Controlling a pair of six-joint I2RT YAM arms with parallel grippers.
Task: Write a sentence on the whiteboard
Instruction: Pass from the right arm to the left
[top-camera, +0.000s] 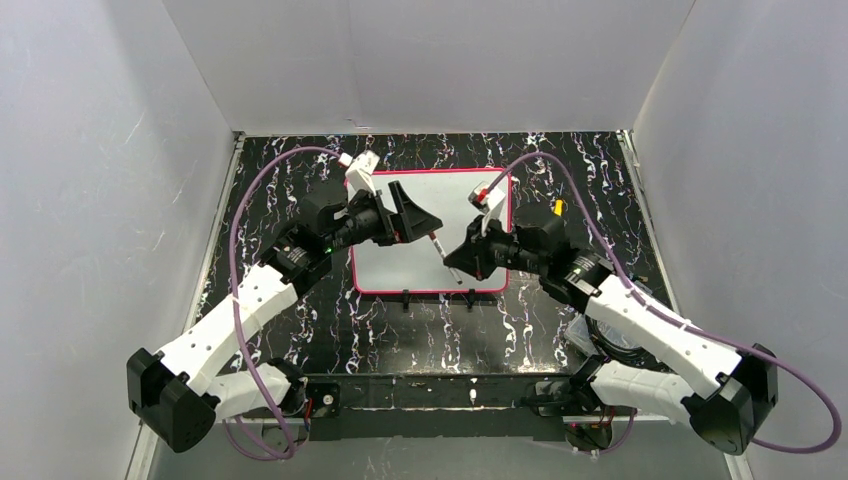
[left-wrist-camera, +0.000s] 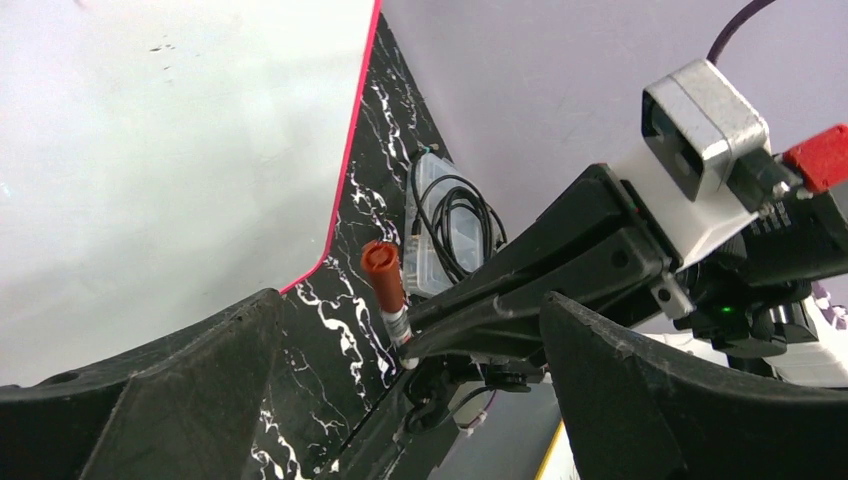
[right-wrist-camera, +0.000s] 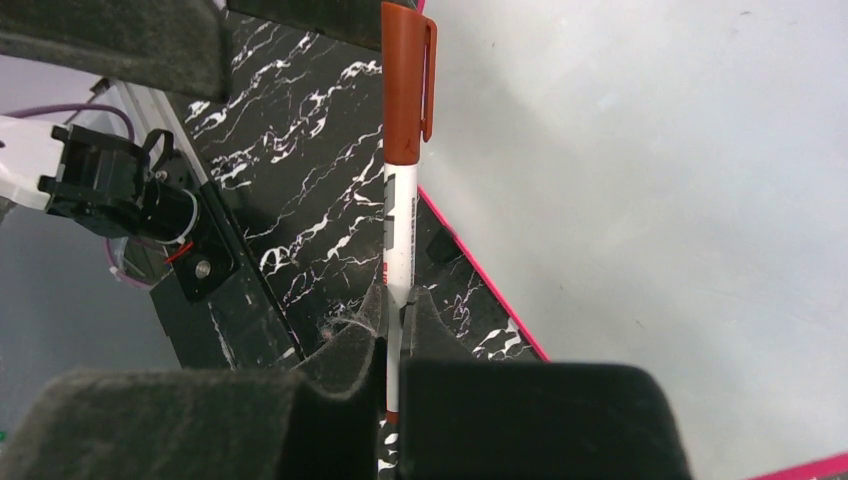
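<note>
– Starting nearest the arm bases, what lies there?
– The black table (top-camera: 330, 320), veined with white. The left wrist view shows a clear plastic box (left-wrist-camera: 440, 230) with a coiled black cable on it, past the board's pink edge.
– And the whiteboard (top-camera: 400, 262)?
– It lies flat mid-table, a little toward the far side, with small black clip feet (top-camera: 405, 298) along its near edge. The face is glossy white inside a thin pink-red frame (right-wrist-camera: 480, 280). The left wrist view catches a few tiny dark specks (left-wrist-camera: 160, 48) on it.
– What about the right gripper (right-wrist-camera: 395, 310)?
– It is over the board's near right part, its 2 fingers pinched tight on a pen (right-wrist-camera: 398, 215). The white barrel sits between the pads. The red-brown cap (right-wrist-camera: 405, 90) is on, at the end pointing toward the other arm.
– Does the pen touch the board?
– No, it is held well above it.
– And the left gripper (top-camera: 420, 212)?
– It is slightly farther back, over the board's left part. Its 2 fingers (left-wrist-camera: 160, 400) are spread wide and hold nothing.
– What is beyond that?
– Plain white walls (top-camera: 430, 60) on 3 sides.
</note>
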